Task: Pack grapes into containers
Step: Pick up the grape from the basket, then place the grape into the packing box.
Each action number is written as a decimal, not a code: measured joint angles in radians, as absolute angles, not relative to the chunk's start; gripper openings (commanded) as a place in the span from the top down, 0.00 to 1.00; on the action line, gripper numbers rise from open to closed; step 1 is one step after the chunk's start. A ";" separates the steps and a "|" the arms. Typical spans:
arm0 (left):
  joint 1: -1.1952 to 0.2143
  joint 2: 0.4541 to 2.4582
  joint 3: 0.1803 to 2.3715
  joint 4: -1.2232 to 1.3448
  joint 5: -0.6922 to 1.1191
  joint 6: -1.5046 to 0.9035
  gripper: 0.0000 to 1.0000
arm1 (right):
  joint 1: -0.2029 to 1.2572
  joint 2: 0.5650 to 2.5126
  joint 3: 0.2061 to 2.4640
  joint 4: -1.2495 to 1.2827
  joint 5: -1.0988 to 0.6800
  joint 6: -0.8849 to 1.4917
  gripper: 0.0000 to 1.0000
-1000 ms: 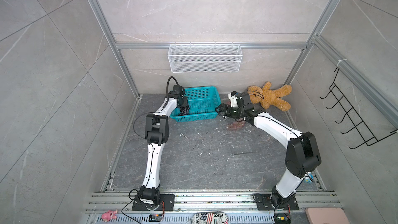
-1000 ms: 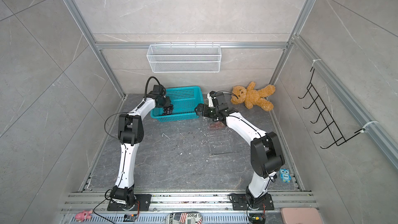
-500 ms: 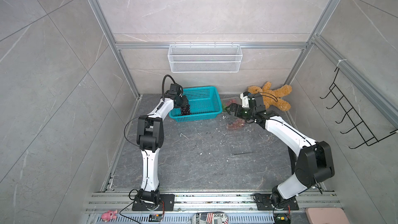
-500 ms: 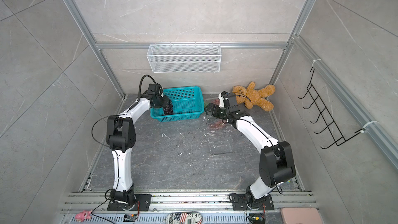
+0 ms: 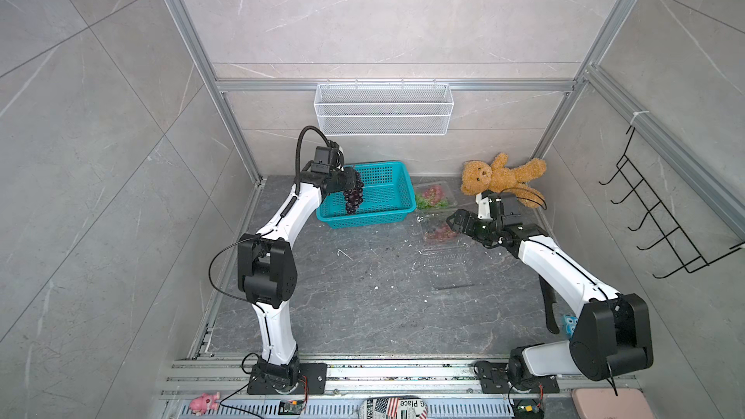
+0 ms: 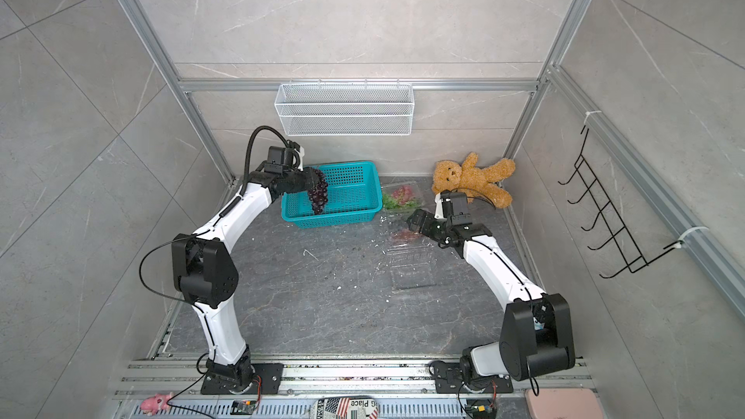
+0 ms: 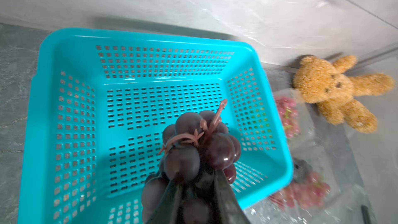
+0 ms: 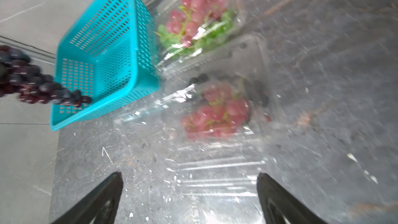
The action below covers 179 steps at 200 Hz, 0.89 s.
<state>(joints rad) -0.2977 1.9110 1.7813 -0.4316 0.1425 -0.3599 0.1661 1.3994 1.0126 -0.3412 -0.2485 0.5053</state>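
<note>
In both top views the left gripper (image 5: pixel 350 184) holds the dark grape bunch (image 5: pixel 353 197) by its top. The bunch hangs down over the teal basket (image 5: pixel 405 211), lifted clear of it. I think it is going to a box. Three clear boxes lie in a row beside the basket. The far container (image 5: pixel 434 195) has pink and green grapes in it. The middle container (image 5: pixel 440 232) has pink ones. The near container (image 5: pixel 449 266) looks empty, so it is likely where the dark bunch belongs. The right gripper (image 5: pixel 454 220) hangs over the middle container with its jaws wide and nothing in them.

In the left wrist view the left gripper (image 7: pixel 196 179) pinches the dark grape bunch (image 7: pixel 189 147) with its jaws close together. The teal basket (image 7: pixel 150 37) below is empty.

In the right wrist view, which is blurry, the right gripper (image 8: pixel 189 174) is spread far apart. The near container (image 8: pixel 215 182) lies under it, maybe so the gripper can hold that box steady.

The surface (image 5: pixel 363 308) is dark grey like stone, with small white crumbs on it. The walls are grey tiles in a metal frame. A white wire basket (image 5: pixel 383 108) hangs on the back wall, a teddy bear (image 5: pixel 498 179) lies in the corner, and a black hook rack (image 5: pixel 653 215) hangs on the side wall.
</note>
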 measured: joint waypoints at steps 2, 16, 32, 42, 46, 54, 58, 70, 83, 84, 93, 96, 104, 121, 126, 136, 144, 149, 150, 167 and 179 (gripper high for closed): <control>-0.303 1.906 1.781 -0.434 0.142 -0.360 0.78 | 0.164 1.396 1.007 -0.343 -0.246 0.505 0.01; -0.338 1.870 1.775 -0.442 0.142 -0.360 0.78 | 0.153 1.372 0.967 -0.351 -0.240 0.505 0.01; -0.384 1.821 1.752 -0.446 0.142 -0.360 0.78 | 0.141 1.347 0.926 -0.360 -0.233 0.506 0.02; -0.418 1.790 1.735 -0.450 0.142 -0.361 0.78 | 0.133 1.328 0.900 -0.366 -0.228 0.506 0.02; -0.429 1.781 1.730 -0.452 0.142 -0.361 0.78 | 0.130 1.322 0.891 -0.367 -0.228 0.506 0.02; -0.460 1.759 1.721 -0.457 0.141 -0.361 0.78 | 0.123 1.307 0.874 -0.374 -0.224 0.506 0.02; -0.474 1.752 1.719 -0.461 0.141 -0.361 0.78 | 0.121 1.301 0.868 -0.376 -0.224 0.506 0.02; -0.522 1.726 1.708 -0.471 0.139 -0.361 0.78 | 0.110 1.280 0.850 -0.382 -0.224 0.506 0.02; -0.566 1.703 1.696 -0.478 0.137 -0.366 0.78 | 0.097 1.257 0.834 -0.388 -0.224 0.506 0.02; -0.571 1.700 1.694 -0.478 0.137 -0.367 0.78 | 0.096 1.254 0.833 -0.389 -0.224 0.506 0.02; -0.601 1.682 1.679 -0.479 0.138 -0.373 0.78 | 0.087 1.238 0.823 -0.390 -0.224 0.506 0.02; -0.611 1.677 1.673 -0.478 0.138 -0.376 0.78 | 0.084 1.234 0.820 -0.392 -0.224 0.506 0.02; -0.636 1.660 1.654 -0.477 0.138 -0.383 0.77 | 0.078 1.222 0.813 -0.392 -0.224 0.506 0.02; -0.682 1.623 1.606 -0.469 0.139 -0.409 0.78 | 0.065 1.203 0.797 -0.392 -0.224 0.506 0.02; -0.693 1.614 1.592 -0.465 0.139 -0.416 0.78 | 0.061 1.199 0.792 -0.392 -0.224 0.506 0.03; -0.719 1.600 1.567 -0.462 0.138 -0.430 0.77 | 0.054 1.190 0.779 -0.392 -0.226 0.506 0.03; -0.739 1.595 1.552 -0.458 0.139 -0.442 0.77 | 0.048 1.185 0.768 -0.392 -0.229 0.509 0.03; -0.751 1.594 1.544 -0.454 0.138 -0.447 0.77 | 0.044 1.182 0.760 -0.391 -0.229 0.509 0.03; -0.755 1.594 1.542 -0.452 0.138 -0.448 0.77 | 0.044 1.182 0.759 -0.391 -0.229 0.510 0.03; -0.795 1.594 1.519 -0.432 0.138 -0.467 0.77 | 0.034 1.174 0.737 -0.388 -0.234 0.518 0.03; -0.826 1.594 1.505 -0.420 0.138 -0.476 0.77 | 0.027 1.167 0.722 -0.385 -0.240 0.525 0.03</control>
